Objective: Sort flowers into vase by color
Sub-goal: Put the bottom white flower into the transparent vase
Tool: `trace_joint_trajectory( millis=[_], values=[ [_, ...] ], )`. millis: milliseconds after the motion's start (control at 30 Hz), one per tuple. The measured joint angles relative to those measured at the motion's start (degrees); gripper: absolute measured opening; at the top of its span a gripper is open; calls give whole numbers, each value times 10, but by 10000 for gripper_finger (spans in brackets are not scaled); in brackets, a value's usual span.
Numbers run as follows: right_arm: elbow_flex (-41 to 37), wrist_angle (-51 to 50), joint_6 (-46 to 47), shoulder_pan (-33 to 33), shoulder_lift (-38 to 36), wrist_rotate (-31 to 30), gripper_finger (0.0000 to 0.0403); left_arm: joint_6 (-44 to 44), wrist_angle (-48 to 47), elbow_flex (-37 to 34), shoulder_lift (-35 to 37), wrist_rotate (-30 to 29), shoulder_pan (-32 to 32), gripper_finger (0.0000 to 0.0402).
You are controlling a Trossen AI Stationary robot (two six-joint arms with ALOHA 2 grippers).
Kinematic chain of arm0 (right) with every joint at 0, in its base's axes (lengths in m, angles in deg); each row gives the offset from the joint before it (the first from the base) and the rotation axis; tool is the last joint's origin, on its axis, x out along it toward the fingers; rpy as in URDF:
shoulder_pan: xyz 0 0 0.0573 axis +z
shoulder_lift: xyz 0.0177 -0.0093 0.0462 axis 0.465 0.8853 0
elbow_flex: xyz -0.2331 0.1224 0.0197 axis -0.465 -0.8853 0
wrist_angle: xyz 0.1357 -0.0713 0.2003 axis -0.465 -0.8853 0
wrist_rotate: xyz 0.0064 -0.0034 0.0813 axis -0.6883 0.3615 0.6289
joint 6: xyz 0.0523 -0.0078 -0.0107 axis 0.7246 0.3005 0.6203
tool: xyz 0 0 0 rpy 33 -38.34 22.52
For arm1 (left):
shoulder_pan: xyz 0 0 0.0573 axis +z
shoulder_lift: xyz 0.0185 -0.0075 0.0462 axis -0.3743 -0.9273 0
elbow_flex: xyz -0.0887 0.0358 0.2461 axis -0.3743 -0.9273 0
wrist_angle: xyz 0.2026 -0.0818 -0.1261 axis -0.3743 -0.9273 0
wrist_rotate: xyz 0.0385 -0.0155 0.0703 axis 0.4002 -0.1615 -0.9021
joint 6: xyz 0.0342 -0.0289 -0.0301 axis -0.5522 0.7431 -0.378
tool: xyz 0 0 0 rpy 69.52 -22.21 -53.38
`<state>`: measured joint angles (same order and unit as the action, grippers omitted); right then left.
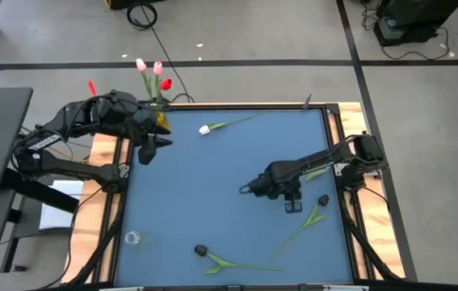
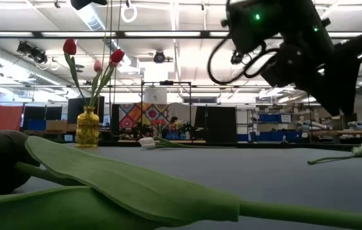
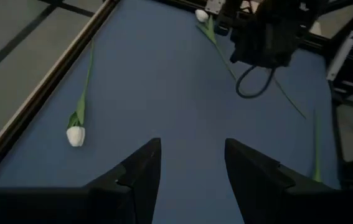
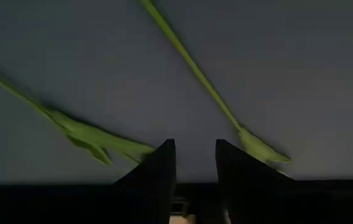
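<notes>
A yellow vase (image 1: 160, 120) (image 2: 87, 128) stands at the table's far left corner and holds red and pink tulips (image 1: 157, 74) upright by their stems. One white tulip (image 1: 205, 129) (image 3: 75, 134) lies on the blue mat near the far edge. Another white tulip (image 3: 201, 15) lies partly under my right arm. Two black tulips (image 1: 323, 200) (image 1: 200, 250) lie toward the near edge. My left gripper (image 1: 146, 151) (image 3: 188, 165) hovers open beside the vase. My right gripper (image 1: 246, 188) (image 4: 195, 158) hangs part open above the mat's right part, with two green stems (image 4: 195, 68) ahead of it.
A small clear glass object (image 1: 132, 238) sits near the table's near left corner. Wooden rails (image 1: 107, 202) frame the mat on the left and right. In the low view, a black tulip's leaf (image 2: 123, 185) fills the foreground.
</notes>
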<state>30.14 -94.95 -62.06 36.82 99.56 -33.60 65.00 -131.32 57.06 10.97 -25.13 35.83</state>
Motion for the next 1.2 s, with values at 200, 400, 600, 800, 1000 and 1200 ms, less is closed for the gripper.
trace_joint_trajectory(
  millis=[200,400,600,800,1000,1200],
  values=[
    [-119,69,-96,-58,-100,12,122,47,0,0,-3,-42,-33,183],
    [-233,154,-213,-97,-199,10,122,88,1,0,-14,-95,-52,183],
    [-318,180,-271,-127,-231,-6,122,100,2,0,-48,-115,-52,183],
    [-341,229,-291,-139,-224,-68,122,103,5,0,-98,-117,-51,183],
    [-339,262,-300,-150,-225,-38,122,106,8,0,-137,-117,-52,183],
    [-343,276,-314,-153,-224,-34,122,117,10,0,-145,-117,-51,183]
  ],
)
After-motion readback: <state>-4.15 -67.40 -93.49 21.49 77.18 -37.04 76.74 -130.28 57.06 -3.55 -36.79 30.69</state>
